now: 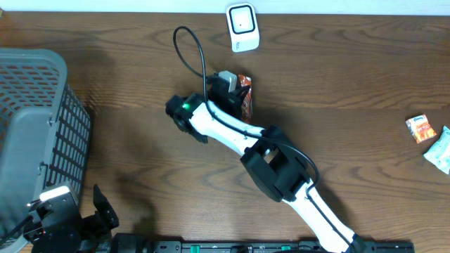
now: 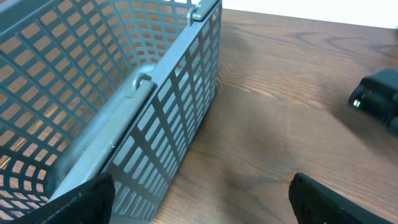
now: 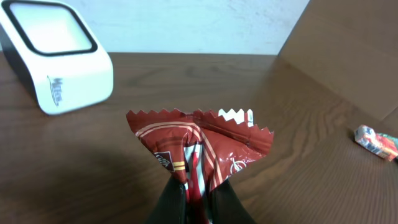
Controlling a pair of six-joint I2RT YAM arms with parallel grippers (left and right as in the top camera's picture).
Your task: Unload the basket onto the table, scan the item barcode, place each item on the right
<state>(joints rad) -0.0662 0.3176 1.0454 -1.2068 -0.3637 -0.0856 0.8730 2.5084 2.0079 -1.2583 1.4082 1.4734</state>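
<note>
**Packet in hand near scanner, scan not yet made**

The right gripper was clenched on the lower end of a red snack packet, holding it upright above the table with its serrated top edge uppermost. The pick-up therefore looked done. What remained, by my reading, was the scan itself. The white scanner stood near the packet, ahead of it and to the left in the wrist view. Its dark window faced upward and the packet was not over that window. From overhead the packet hung a little short of the scanner, apart from it.

The left gripper was released, its fingers spread wide and nothing between them. It hung high beside the grey mesh basket, taking no part.

As for writing, the scanner carried a small grey logo on its side, too blurred to read. The packet showed white and gold bands and a small printed emblem on the red foil, but no legible words. No barcode was visible on the face turned to the camera, so I could not tell which side bore it. Two small packets lay well apart at the right edge, with print too small to make out.
</note>
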